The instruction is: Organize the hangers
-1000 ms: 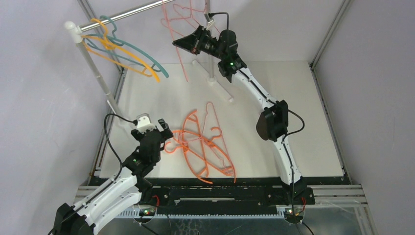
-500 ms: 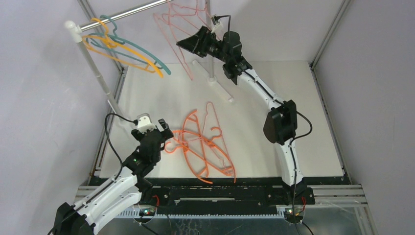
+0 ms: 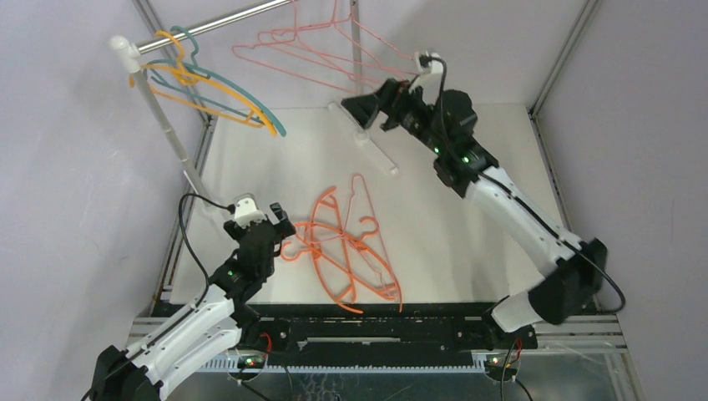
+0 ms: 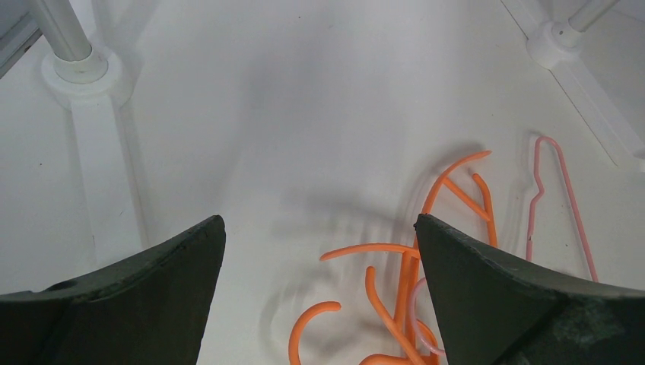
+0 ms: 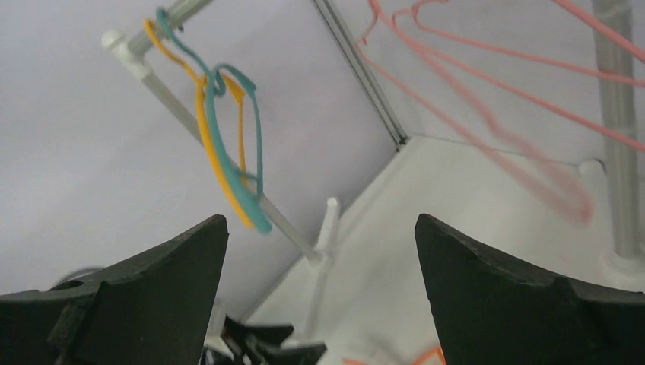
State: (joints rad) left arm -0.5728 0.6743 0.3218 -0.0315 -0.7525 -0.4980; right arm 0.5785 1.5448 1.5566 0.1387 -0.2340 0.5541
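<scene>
A silver metal rail (image 3: 219, 22) on white posts stands at the far side of the white table (image 3: 467, 167). At the end of the rail with the round white cap hang two thin triangular hangers close together, a teal one (image 3: 265, 109) and a yellow-orange one (image 3: 224, 90); their hooks are over the rail and their bodies slope down away from it. Further along the rail from the cap hang the pale pink wire hangers (image 3: 321, 65), tilted out sideways. In the right wrist view they look blurred.

The right gripper (image 3: 355, 107) is in the air below the rail, just beside the lower edge of the pink hangers. Its two dark fingers are spread apart and nothing is between them.

On the table, well in front of the rail, lies a tangled pile of bright orange plastic hangers (image 3: 342, 255). One more pale pink hanger (image 3: 367, 219) lies with this pile, on its side nearer to the rail.

The left gripper (image 3: 286, 230) is low over the table, just beside the pile, on the side under the capped end of the rail. Its jaws are wide apart and empty; the orange hooks (image 4: 449, 190) are visible ahead of the fingers.
</scene>
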